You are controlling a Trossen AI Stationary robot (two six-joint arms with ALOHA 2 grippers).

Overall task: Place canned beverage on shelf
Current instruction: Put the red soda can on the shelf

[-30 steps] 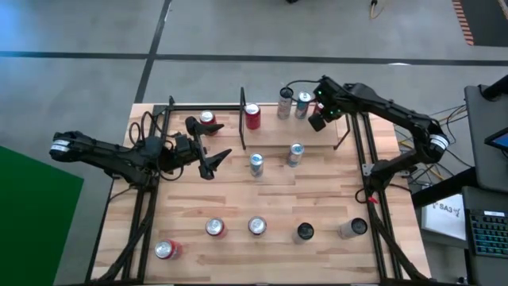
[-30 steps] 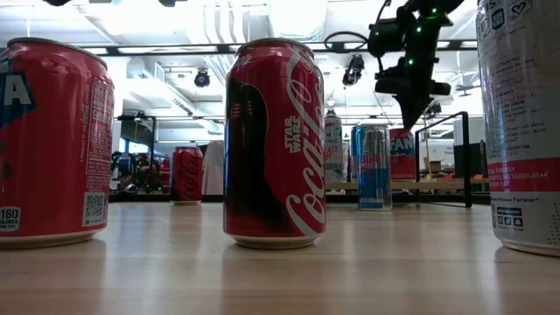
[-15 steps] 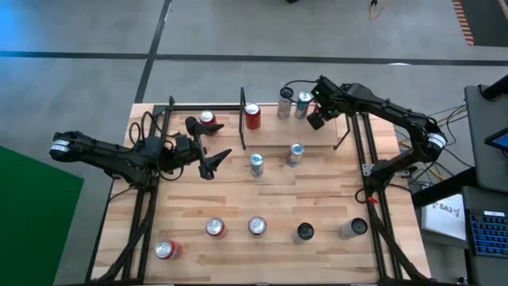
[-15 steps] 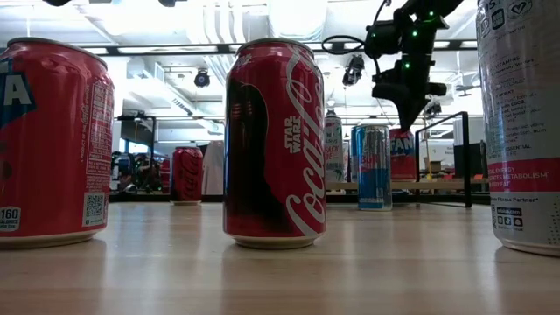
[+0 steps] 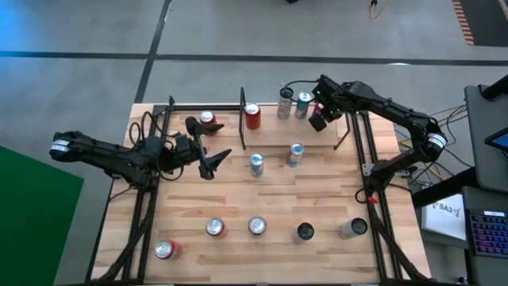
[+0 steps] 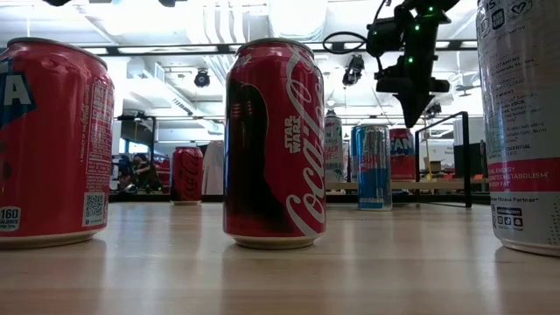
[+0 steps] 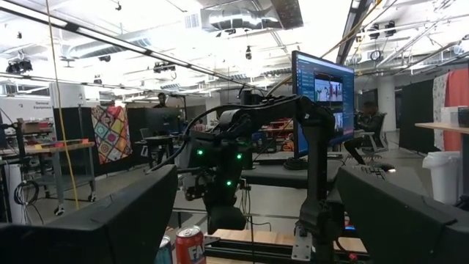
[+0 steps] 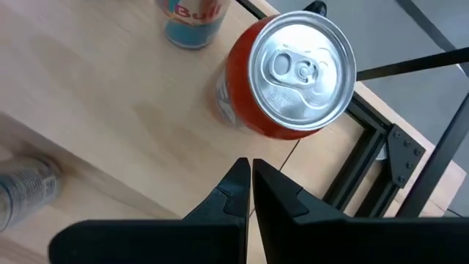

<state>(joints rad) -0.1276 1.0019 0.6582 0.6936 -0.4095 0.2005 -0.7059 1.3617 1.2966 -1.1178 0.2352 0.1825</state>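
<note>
The left end effector is held high over the wooden counter, fingers apart. The right end effector hangs above the shelf, fingers together, empty. Just below it a cylindrical red can with a shiny aluminium top stands on the shelf's light wood.

We see the orange can topped by a bright, brushed-metal lid with a glossy sheen; the shelf beneath it is pale, smooth wood with faint grain, framed by matt black metal rails. The right gripper looks like dull black plastic; the Coca-Cola can gleams above the satin plank tabletop.
</note>
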